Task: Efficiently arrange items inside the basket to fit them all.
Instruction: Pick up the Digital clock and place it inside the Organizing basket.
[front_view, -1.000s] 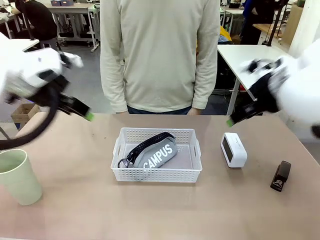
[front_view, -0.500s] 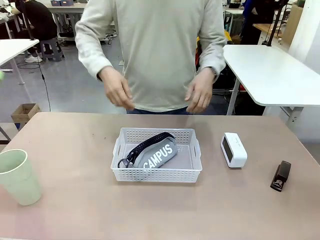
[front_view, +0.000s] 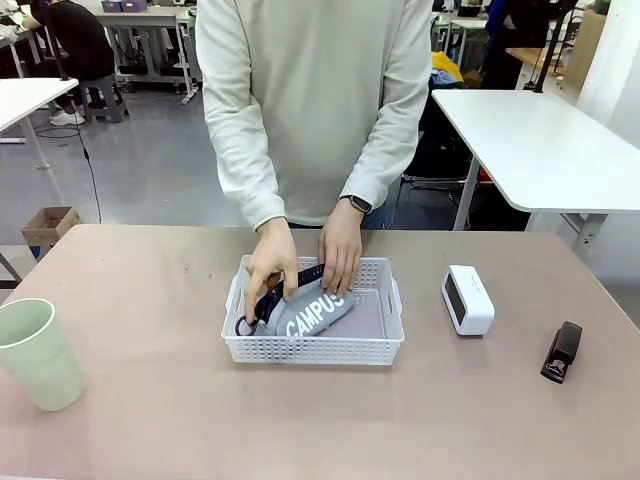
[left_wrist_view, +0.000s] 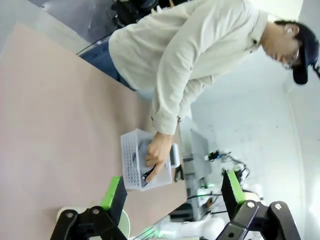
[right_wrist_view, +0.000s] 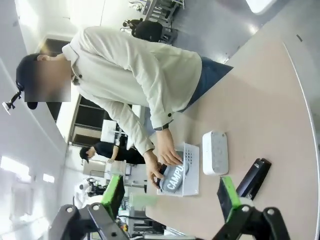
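Jaws of the left gripper (left_wrist_view: 171, 190) and of the right gripper (right_wrist_view: 170, 195) stand wide apart, grasping nothing.

Front view: the basket (front_view: 313, 352) sits mid-table. The grey pouch (front_view: 318, 312) lies slantwise inside it, with a hand (front_view: 272, 268) on its strap end and a second hand (front_view: 341, 255) at its far edge. The basket floor to the right of the pouch is bare. The white box (front_view: 468, 298) lies just right of the basket's rim. The stapler (front_view: 561, 350) lies near the right table edge and the cup (front_view: 38, 352) near the left edge.

Left wrist view: open tabletop (left_wrist_view: 60, 110) stretches beyond the basket.

Right wrist view: box and stapler lie apart from the basket, with bare table around them.
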